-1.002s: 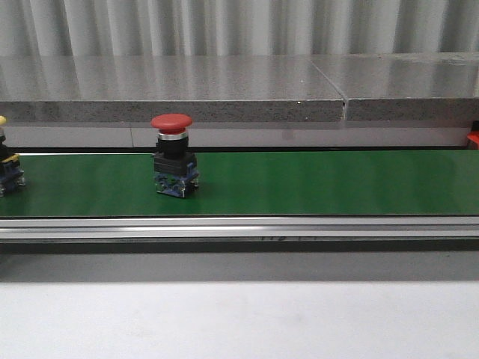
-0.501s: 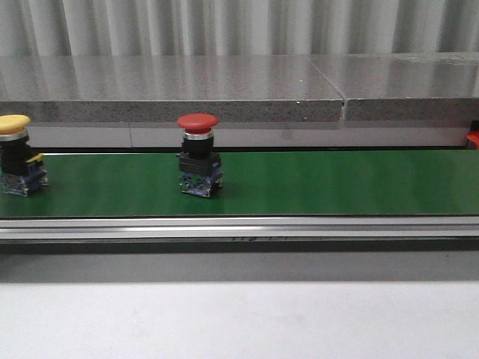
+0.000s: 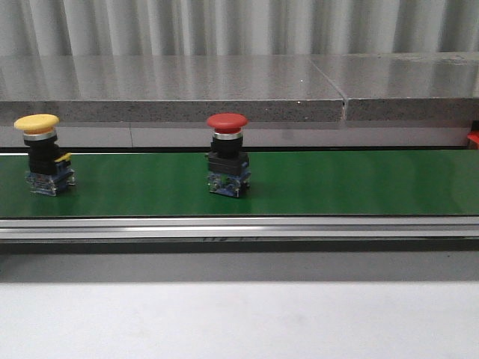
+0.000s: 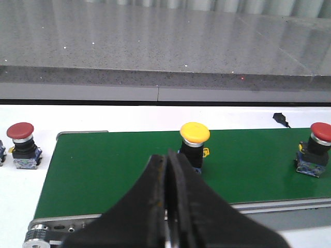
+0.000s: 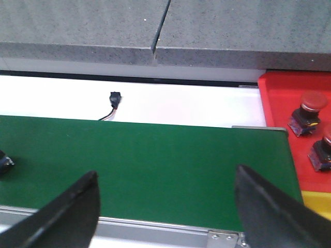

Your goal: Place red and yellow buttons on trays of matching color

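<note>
Two buttons upright on belt [image 3: 337, 183], neither gripped.
Left gripper [image 4: 169, 170]: jaws pressed together, yellow button [image 4: 194, 144] just beyond the tips, red button [image 4: 315, 150] well off to one side. Right gripper [image 5: 165, 206]: jaws spread wide over bare belt, red tray [image 5: 289, 103] past one jaw, holding two red buttons.

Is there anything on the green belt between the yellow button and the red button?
No. In the front view, only bare green conveyor belt lies between the yellow mushroom-head push button and the red mushroom-head push button.
</note>
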